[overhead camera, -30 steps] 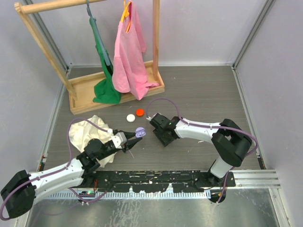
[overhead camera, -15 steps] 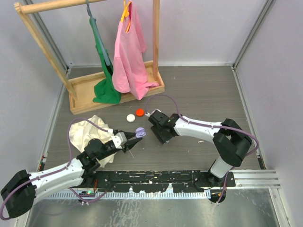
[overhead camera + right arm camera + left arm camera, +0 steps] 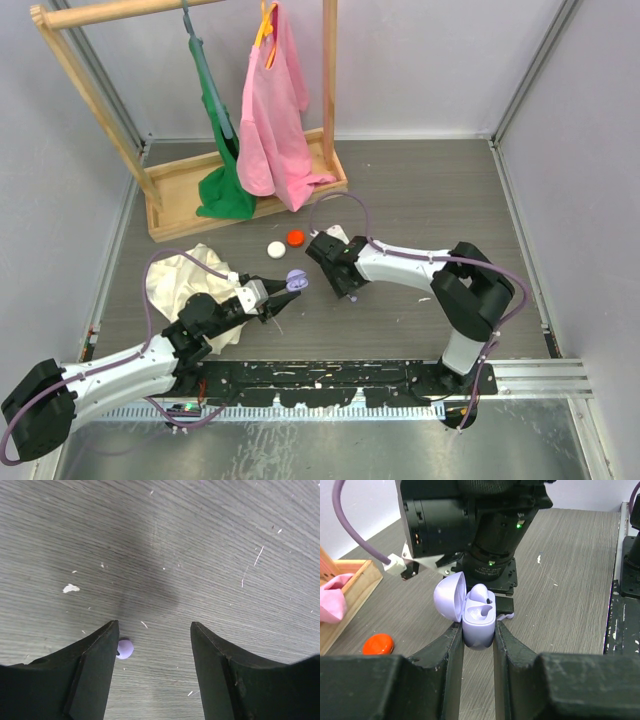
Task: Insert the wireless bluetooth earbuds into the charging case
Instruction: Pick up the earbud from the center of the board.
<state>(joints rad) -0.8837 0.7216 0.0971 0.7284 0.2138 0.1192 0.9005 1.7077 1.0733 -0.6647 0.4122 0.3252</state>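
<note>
We've got the left gripper clamped on the charging case, one finger pressed against each side, and the case's lid is flipped open. It looks to us like a seated earbud fills one pocket, while the pocket next to it is bare. The case is held well above the table.

The right gripper is just to the right of the case, pointing down at the table. Its jaws are spread wide with nothing between them. A loose earbud, tiny and pale lavender, lies on the table right beside the inner edge of one finger, close to the case.

A red-orange cap and a white cap lie a little behind the case. A crumpled cream cloth is to its left, and a wooden rack with pink and green clothes stands farther behind it.
</note>
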